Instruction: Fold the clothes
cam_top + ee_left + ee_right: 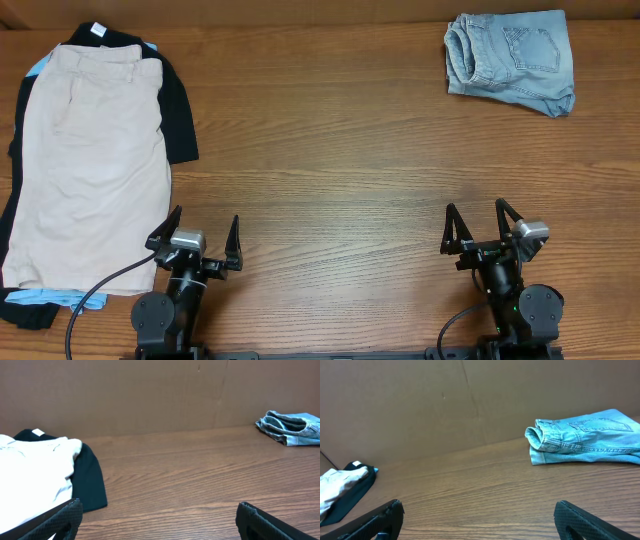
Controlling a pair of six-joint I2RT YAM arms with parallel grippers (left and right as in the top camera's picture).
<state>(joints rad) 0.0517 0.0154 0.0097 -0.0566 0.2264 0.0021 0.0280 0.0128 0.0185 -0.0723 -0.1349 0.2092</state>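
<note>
Beige shorts (95,160) lie flat on top of a stack at the table's left, over a black garment (180,110) and a light blue one (38,66). The stack also shows in the left wrist view (35,470) and small in the right wrist view (340,485). Folded denim shorts (510,60) lie at the far right, seen too in the left wrist view (292,427) and the right wrist view (585,437). My left gripper (205,232) is open and empty beside the stack's near corner. My right gripper (478,225) is open and empty near the front edge.
A brown cardboard wall (150,395) closes the table's far side. The wooden tabletop (330,150) lies between the two piles. A black cable (100,290) runs from the left arm's base over the stack's near edge.
</note>
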